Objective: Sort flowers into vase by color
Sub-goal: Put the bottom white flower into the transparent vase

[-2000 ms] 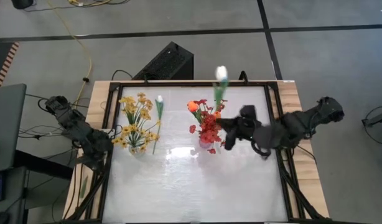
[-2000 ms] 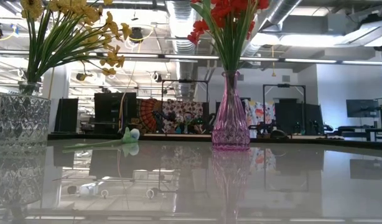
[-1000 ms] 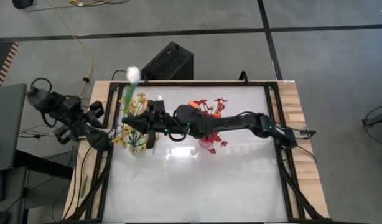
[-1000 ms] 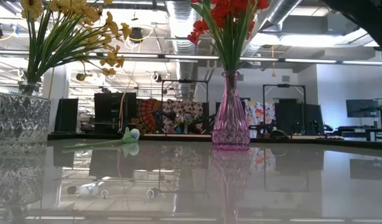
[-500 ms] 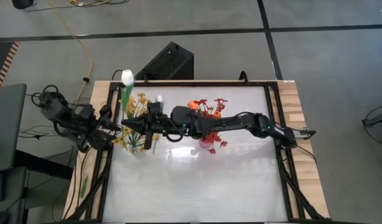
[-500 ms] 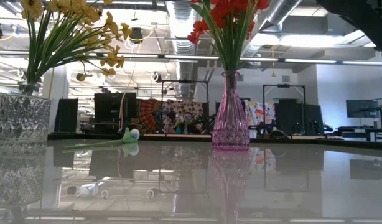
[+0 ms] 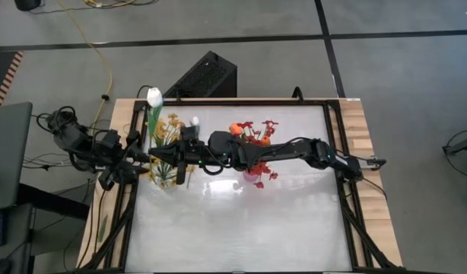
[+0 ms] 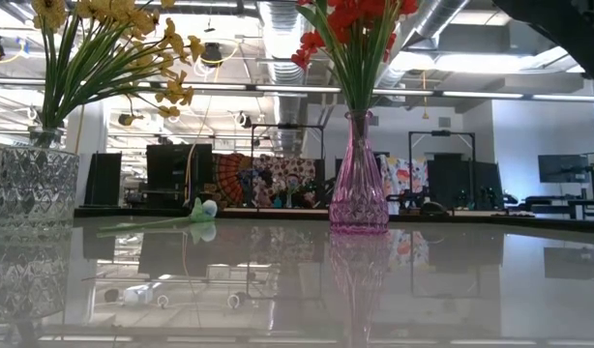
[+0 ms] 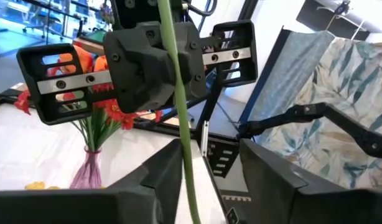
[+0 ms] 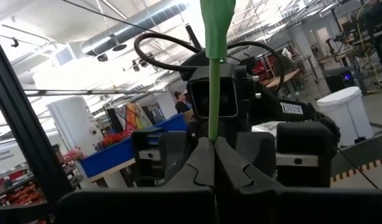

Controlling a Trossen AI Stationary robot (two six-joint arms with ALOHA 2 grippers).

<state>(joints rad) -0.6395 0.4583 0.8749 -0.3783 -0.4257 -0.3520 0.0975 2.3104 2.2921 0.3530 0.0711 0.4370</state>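
Right pincer (image 10: 211, 148): pressed together on the green stem of a white tulip bud (image 7: 154, 96). Left pincer (image 9: 200, 177): spread around that stem, facing it above the clear glass vase (image 8: 31, 188) of yellow blossom sprays (image 7: 169, 131).

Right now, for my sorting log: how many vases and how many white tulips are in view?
Vases: 2, the clear vase and the pink vase
White tulips: 2, the held white tulip and the loose white tulip lying flat
Total: 4
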